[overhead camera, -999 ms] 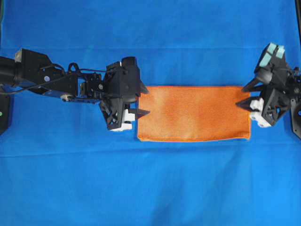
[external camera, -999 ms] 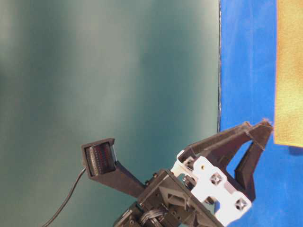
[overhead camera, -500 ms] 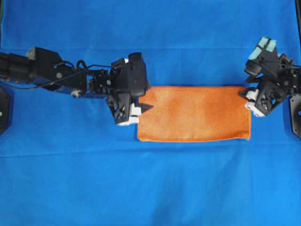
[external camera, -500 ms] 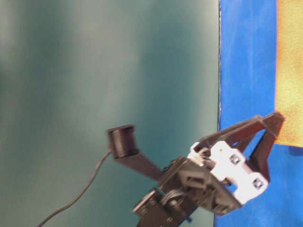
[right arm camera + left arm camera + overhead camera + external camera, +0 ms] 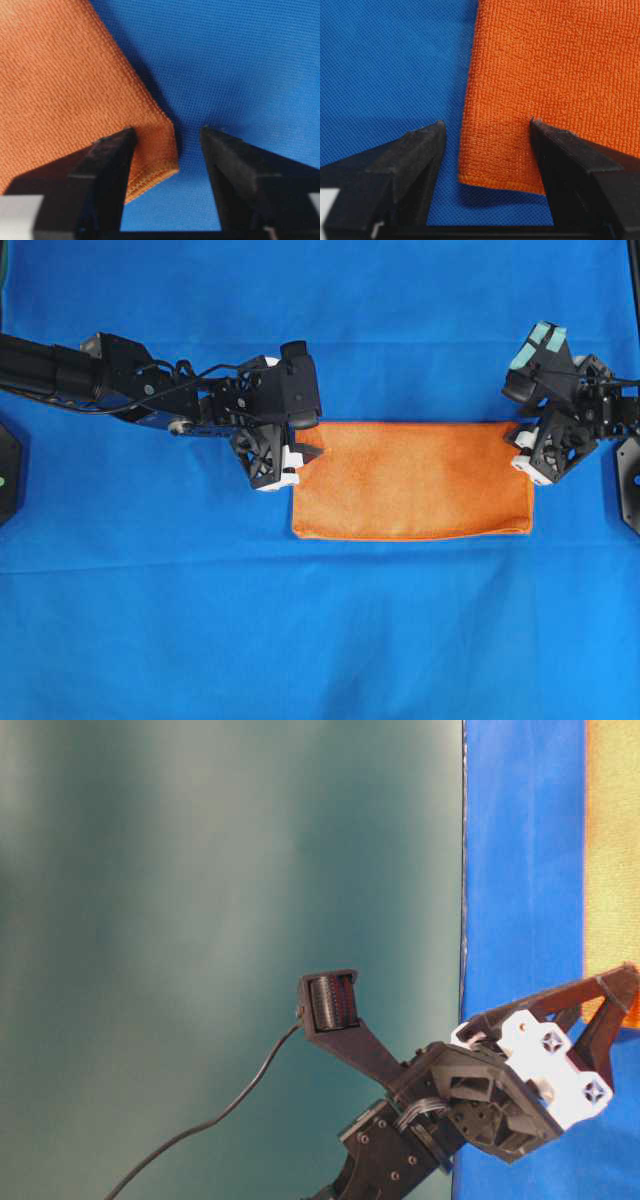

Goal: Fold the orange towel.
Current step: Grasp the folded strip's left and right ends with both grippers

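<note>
The orange towel point(image 5: 412, 480) lies folded flat on the blue cloth point(image 5: 320, 630), with the left gripper point(image 5: 300, 454) and right gripper point(image 5: 519, 436) each straddling a far corner, jaws apart.

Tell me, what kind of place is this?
Probably a robot lab's test table: a blue sheet covers it, two robot arms reach in, and an orange towel lies between the left gripper and right gripper.

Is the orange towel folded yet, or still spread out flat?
Cannot tell for sure. The orange towel lies flat on the blue cloth as a wide rectangle, as a square folded once would, but no doubled layers show.
</note>
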`<action>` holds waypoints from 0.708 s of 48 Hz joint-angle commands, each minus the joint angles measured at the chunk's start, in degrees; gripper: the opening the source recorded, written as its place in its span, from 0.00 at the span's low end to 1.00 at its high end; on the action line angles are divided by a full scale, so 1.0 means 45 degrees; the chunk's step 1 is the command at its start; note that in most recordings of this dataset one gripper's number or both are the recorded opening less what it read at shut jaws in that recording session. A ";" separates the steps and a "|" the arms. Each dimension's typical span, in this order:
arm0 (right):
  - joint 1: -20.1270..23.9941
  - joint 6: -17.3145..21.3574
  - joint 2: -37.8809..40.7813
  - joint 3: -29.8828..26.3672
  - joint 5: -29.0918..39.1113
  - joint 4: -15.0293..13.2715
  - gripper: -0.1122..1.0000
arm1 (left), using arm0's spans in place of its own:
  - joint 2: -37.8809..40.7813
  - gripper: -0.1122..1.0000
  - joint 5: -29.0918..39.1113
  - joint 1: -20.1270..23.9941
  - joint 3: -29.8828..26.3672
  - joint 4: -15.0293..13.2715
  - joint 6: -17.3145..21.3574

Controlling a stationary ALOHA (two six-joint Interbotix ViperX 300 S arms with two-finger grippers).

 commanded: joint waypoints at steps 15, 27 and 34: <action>0.0039 -0.0020 -0.0059 0.0137 -0.0645 -0.0059 0.12 | -0.0137 0.13 0.1348 0.0254 -0.0664 0.0000 0.0039; 0.0039 -0.0020 -0.0176 0.0098 -0.0625 -0.0059 0.12 | -0.0371 0.11 0.1504 0.0254 -0.0840 0.0000 0.0039; 0.0039 -0.0039 -0.0781 -0.0059 -0.0312 -0.0059 0.12 | -0.1074 0.11 0.1855 0.0254 -0.0859 0.0000 0.0000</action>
